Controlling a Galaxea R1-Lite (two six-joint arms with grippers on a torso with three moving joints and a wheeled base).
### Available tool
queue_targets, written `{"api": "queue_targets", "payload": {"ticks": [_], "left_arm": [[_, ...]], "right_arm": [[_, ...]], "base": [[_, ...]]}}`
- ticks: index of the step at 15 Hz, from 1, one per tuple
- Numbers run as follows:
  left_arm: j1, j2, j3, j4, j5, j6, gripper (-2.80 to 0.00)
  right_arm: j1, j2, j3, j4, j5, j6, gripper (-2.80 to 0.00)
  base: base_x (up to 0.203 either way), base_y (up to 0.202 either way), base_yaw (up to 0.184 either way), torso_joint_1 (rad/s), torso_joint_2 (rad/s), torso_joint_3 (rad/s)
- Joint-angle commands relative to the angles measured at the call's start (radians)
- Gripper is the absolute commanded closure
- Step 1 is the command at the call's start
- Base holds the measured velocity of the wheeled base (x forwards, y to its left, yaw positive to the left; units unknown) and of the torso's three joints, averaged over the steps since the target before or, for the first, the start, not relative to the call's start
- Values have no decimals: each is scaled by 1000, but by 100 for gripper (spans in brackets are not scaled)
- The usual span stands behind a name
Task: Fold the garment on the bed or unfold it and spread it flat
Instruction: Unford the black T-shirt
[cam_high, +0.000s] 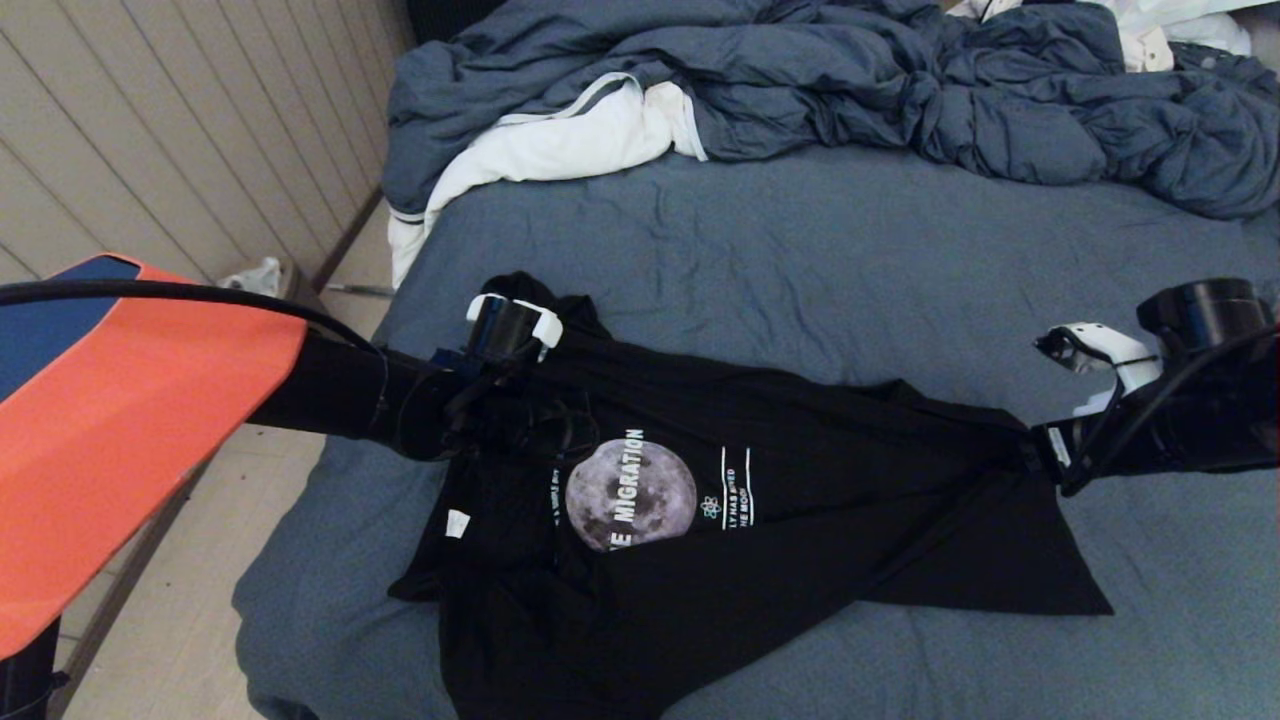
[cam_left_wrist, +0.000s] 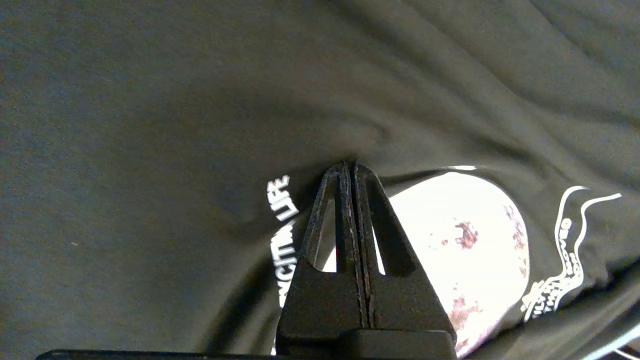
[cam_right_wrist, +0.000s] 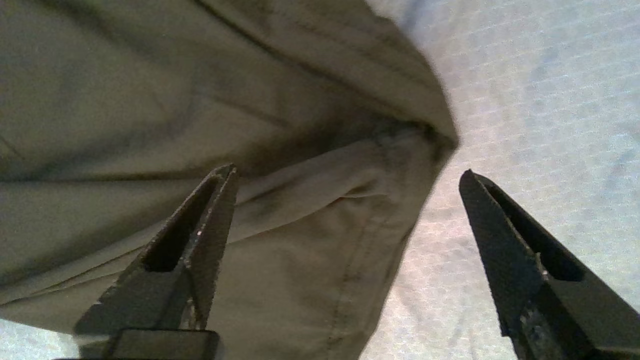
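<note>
Crosswise, garment (cam_high: 800, 470) across bed (cam_high: 800, 250), left tool (cam_left_wrist: 350, 172) clamped on garment, right tool (cam_right_wrist: 345, 200) apart.

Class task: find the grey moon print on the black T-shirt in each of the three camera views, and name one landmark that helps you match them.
Head view: moon print at centre, on the garment.
Left wrist view: moon print right of the shut left gripper.
Right wrist view: not in it; only plain black cloth.
Shared landmark: the white lettering beside the moon.
</note>
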Motion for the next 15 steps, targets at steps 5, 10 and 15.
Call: {"api": "queue_targets", "payload": {"ticks": [5,10,15], "left_arm": [[0,10,0,-1,-1,-4,0],[0,12,0,-1,-1,-4,0],[0,12,0,-1,-1,-4,0]], "right_arm": [[3,35,7,0,2,0,-280],[4,42,2,0,2,4,0],[10,55,3,0,1,2,-280]], "base": [[0,0,0,0,0,0],[0,0,0,0,0,0],[0,0,0,0,0,0]]}}
